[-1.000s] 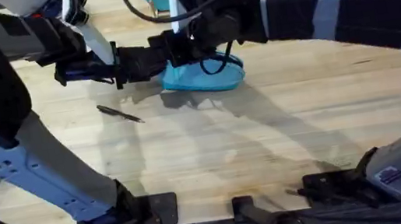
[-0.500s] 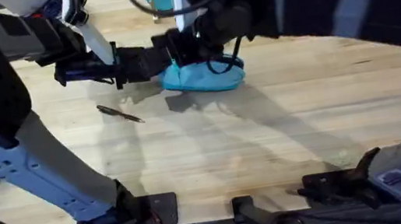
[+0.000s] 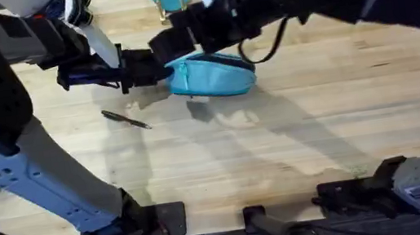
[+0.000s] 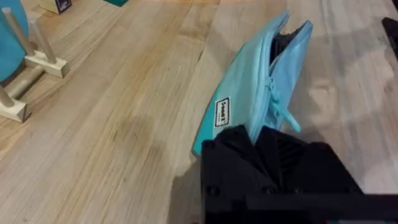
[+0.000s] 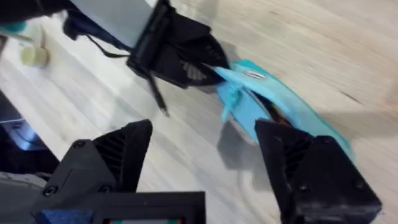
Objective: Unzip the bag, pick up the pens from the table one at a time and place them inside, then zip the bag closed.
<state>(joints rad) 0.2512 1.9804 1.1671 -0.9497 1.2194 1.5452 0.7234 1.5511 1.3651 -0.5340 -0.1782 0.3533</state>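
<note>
The left gripper [image 3: 160,69] is clamped on the end of the bag [image 3: 212,76], which lies on the table [image 3: 295,138] with its zip partly open. The right gripper [image 5: 205,149] hangs over it, jaws wide and empty. Bagging the pen [image 3: 126,118] looks next: the right gripper must reach beside the left arm to take it.

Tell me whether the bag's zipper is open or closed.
Partly open. In the left wrist view the bag gapes at its far end, showing a dark interior; the left end effector pinches the near end.
</note>
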